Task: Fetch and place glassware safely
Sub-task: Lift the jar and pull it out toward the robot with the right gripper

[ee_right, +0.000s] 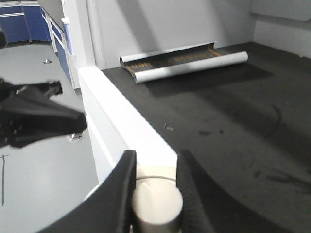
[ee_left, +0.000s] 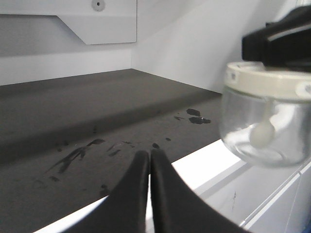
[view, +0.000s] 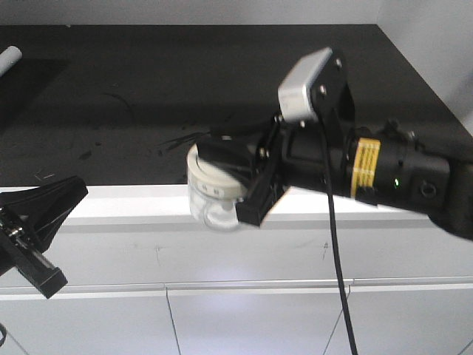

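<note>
Black right arm [view: 384,170] w/ grey wrist cam [view: 304,89] is reaching in from the right, right gripper [view: 230,177] clamping small clear glass jar [ee_left: 262,126] by its lid knob. Black left gripper [ee_left: 149,160] is sitting low, fingertips touching.

ctr top [view: 148,89]: wide, bare to back wall [view: 222,11] | obst: rolled sheet [ee_right: 184,63] far back L | front edge mid: jar [view: 211,200] in R gripper [view: 235,171] blocks | L gripper [ee_left: 149,155] low, off edge, closed | cabinet [ee_left: 73,19] overhead
</note>
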You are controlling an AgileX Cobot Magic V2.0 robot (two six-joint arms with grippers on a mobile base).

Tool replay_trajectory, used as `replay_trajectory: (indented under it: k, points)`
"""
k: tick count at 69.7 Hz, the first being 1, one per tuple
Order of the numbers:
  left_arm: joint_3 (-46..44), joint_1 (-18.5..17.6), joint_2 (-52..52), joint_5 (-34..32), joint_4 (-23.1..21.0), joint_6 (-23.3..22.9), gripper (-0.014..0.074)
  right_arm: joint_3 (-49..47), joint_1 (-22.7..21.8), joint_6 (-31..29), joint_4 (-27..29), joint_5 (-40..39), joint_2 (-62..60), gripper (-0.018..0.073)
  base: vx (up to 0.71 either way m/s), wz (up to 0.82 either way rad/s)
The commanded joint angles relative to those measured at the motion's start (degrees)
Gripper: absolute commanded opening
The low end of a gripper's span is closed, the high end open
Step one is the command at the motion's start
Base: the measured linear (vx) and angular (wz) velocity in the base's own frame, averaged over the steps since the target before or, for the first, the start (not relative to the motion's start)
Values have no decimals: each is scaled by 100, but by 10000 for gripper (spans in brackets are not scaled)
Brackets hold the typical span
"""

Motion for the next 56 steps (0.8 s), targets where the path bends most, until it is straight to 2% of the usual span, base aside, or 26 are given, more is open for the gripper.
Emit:
replay_trajectory:
  k: [1,8,15,29,56]
  points:
    - [-143,-39,-69,-311,-251,-61,-1,236,-11,-585,750,-266,-410,-2,0,0]
    - [-143,-39,-69,-311,-251,-61,-1,798,-11,-1226,1452,-430,-673,-2,0,0]
    - [-143,-39,-69,-311,-251,-61,-1,1233,-11,-1578,1985,-641,-890,-2,0,0]
    - [-143,-39,-69,-311,-251,-61,-1,1677,-11,-1622,1998,-770,-958,-2,0,0]
    - [-143,-39,-69,-311,-251,-61,-1,1690,-11,-1616,1915,-887,-958,-1,0,0]
